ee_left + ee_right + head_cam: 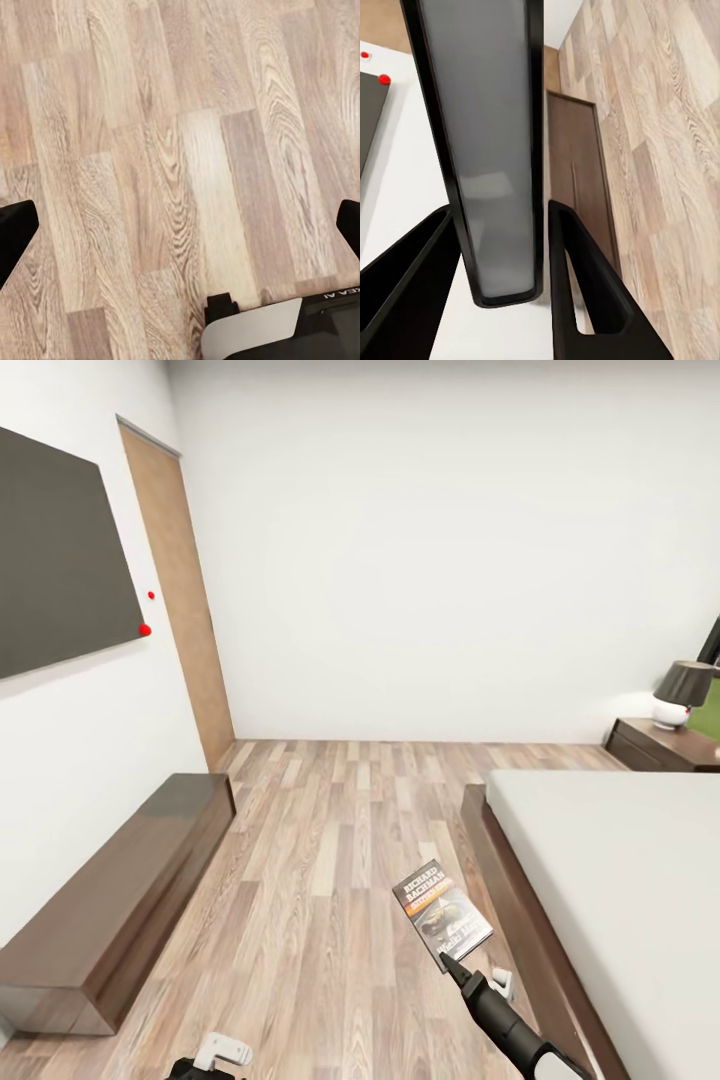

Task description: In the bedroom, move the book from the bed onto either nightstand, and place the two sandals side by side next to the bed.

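Observation:
My right gripper (447, 960) is shut on the lower edge of the book (442, 915). The book has a dark cover with an orange band and hangs above the wood floor, just left of the bed's dark frame (500, 870). In the right wrist view the book's thin edge (495, 150) runs between the two black fingers (585, 285). The grey mattress (620, 860) lies to the right. A nightstand (665, 745) stands beyond the bed at the far right. My left gripper (180, 225) is open over bare floor, low at the head view's bottom edge (215, 1055). The sandals are out of view.
A long low dark bench (110, 900) runs along the left wall under a dark wall panel (50, 550). A wooden door (185, 590) stands in the far left corner. A lamp (685, 695) sits on the nightstand. Wood floor (330, 830) stretches between bench and bed.

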